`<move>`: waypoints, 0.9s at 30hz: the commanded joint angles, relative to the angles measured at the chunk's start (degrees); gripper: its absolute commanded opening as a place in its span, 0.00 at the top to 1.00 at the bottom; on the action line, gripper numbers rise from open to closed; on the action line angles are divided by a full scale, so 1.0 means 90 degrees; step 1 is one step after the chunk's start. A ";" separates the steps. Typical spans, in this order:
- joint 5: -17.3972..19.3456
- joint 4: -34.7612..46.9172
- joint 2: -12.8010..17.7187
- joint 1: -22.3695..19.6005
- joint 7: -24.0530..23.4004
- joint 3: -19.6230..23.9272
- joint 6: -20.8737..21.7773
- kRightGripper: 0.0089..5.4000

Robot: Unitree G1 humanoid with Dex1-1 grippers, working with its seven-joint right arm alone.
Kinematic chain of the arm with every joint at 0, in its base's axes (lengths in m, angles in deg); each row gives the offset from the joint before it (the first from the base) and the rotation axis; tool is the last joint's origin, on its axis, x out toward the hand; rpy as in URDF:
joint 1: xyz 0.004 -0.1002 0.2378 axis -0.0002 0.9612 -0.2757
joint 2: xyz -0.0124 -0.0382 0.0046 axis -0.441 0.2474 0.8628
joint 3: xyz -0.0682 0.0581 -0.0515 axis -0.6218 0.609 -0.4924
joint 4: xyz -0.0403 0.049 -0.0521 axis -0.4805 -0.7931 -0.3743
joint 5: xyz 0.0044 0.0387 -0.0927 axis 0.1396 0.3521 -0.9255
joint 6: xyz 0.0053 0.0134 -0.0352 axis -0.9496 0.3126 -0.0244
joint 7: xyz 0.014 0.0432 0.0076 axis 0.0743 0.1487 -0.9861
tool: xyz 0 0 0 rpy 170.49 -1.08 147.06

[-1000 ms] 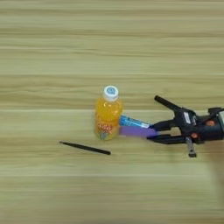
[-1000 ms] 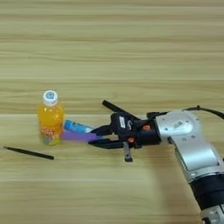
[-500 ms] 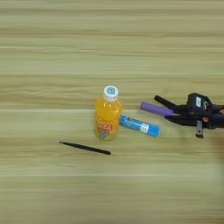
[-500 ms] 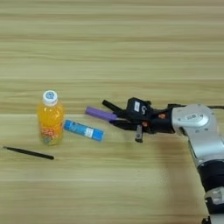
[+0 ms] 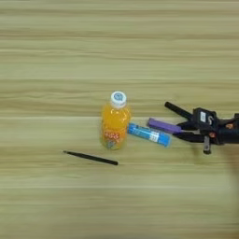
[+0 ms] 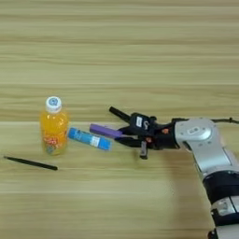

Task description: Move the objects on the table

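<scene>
An orange-juice bottle [image 5: 115, 125] with a white cap stands upright near the table's middle. A short blue tube [image 5: 149, 134] lies just right of its base. A small purple bar [image 5: 163, 126] lies right of the tube, and its right end reaches between the fingers of my right gripper [image 5: 172, 120]. The gripper is shut, with one black finger above the bar and the other below it. A thin black marker pen [image 5: 91, 158] lies to the lower left of the bottle. The silver forearm [image 6: 205, 140] comes in from the right.
The wooden table [image 5: 116, 46] fills the view, with wide bare stretches behind and in front of the objects. A thin cable [image 6: 228, 120] runs off the forearm at the right edge.
The gripper has drawn back to the right, taking the purple bar away from the bottle's base and uncovering the blue tube. In the last half second the bar has settled slightly lower.
</scene>
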 commanded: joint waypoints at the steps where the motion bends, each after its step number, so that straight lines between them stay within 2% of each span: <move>1: -0.0011 0.0016 0.0173 -0.0418 -0.0219 0.0076 0.0077 0.86; 8: 0.0034 -0.0094 0.0140 -0.0474 -0.0232 0.0085 0.0106 0.86; 9: 0.0046 -0.0098 0.0135 -0.0484 -0.0234 0.0092 0.0112 0.80; 20: 0.0206 -0.0006 0.0108 -0.0529 -0.0176 0.0153 0.0102 0.60; 21: 0.0234 0.0017 0.0104 -0.0529 -0.0166 0.0166 0.0100 0.56; 27: 0.0860 0.0425 -0.0018 -0.0621 -0.0052 0.0517 -0.0085 0.42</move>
